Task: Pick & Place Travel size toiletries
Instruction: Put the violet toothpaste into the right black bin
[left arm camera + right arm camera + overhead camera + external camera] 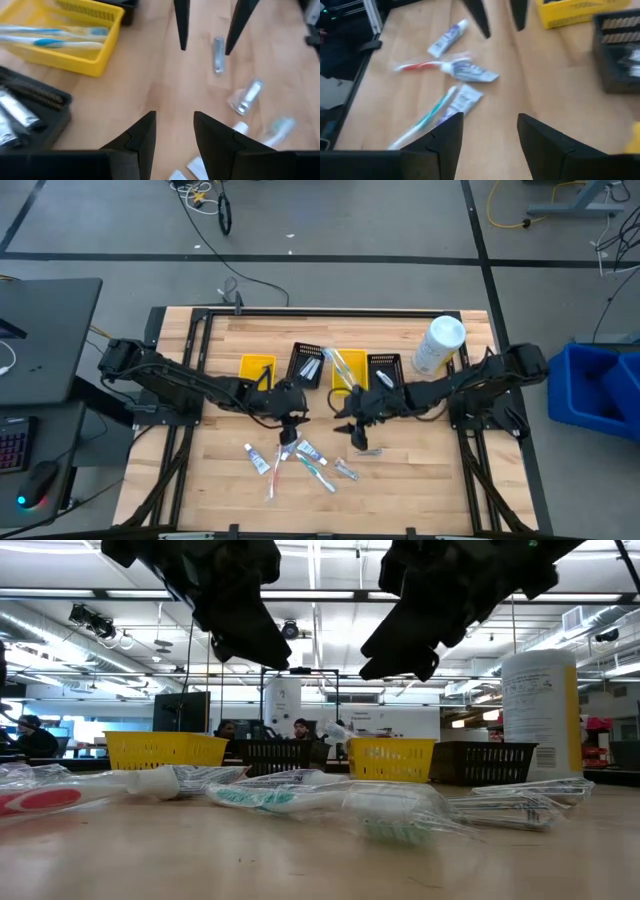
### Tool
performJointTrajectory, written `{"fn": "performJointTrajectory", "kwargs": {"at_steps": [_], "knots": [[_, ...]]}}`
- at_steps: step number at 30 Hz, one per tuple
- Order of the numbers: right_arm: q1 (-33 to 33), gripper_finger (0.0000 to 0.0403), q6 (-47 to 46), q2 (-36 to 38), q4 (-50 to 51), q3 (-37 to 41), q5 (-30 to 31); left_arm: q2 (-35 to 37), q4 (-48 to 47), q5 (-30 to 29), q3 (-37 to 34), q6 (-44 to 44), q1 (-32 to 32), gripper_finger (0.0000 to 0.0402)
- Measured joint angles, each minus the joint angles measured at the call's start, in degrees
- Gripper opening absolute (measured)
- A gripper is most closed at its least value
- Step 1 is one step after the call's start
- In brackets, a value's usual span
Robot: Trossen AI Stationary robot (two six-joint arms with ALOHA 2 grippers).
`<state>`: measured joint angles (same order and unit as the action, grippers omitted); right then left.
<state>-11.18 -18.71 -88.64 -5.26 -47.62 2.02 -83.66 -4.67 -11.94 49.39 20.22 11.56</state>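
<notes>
Wooden planks make up the worktop (420, 480), and a workshop with ceiling lamps and a few people lies far behind it. As landmark I take the yellow bin (349, 369) that already holds two blue-and-white toothbrushes (55, 39). Just beside it on each side stands a black bin (308, 364), and one more yellow bin (256, 367) stands at the far left of the row. The big white bottle (438, 345) stands to the right of the row.

Most travel size toiletries (300, 460) lie loose on the worktop, in front of the landmark bin and a little to its left: three white-blue toothpaste tubes (448, 38), a red-handled toothbrush (422, 65), a teal toothbrush (427, 119) and small clear packets. One packet (366, 451) lies apart, directly in front of the landmark bin.

The left end effector (288, 436) hangs above the loose group, fingers spread, nothing between them. The right end effector (357, 437) hangs in front of the landmark bin, well above the single packet, fingers also spread and empty.

I judge that sorting is partly done and both arms are between picks. The next move probably calls for lowering one end effector over one item, with the fingers across its narrow side, and closing. The items lie close and overlap, so a clean grasp of only one needs care.
</notes>
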Motion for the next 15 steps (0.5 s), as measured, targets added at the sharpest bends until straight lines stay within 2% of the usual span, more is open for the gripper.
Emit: {"fn": "performJointTrajectory", "kwargs": {"at_steps": [5,10,15], "knots": [[-4.6,0.0211,-2.8,-3.4,-4.6,0.0,4.7,0.0,-0.2,-0.6,0.0,-1.0,0.6,0.0142],[-7.7,0.0234,-1.3,-8.0,-10.6,0.0,8.2,0.0,-0.3,-0.9,0.0,-0.9,0.7,0.0142],[-10.4,0.0233,-0.5,-12.1,-15.5,0.0,13.0,0.0,-1.4,-0.9,0.0,-0.7,0.7,0.0142]]}}
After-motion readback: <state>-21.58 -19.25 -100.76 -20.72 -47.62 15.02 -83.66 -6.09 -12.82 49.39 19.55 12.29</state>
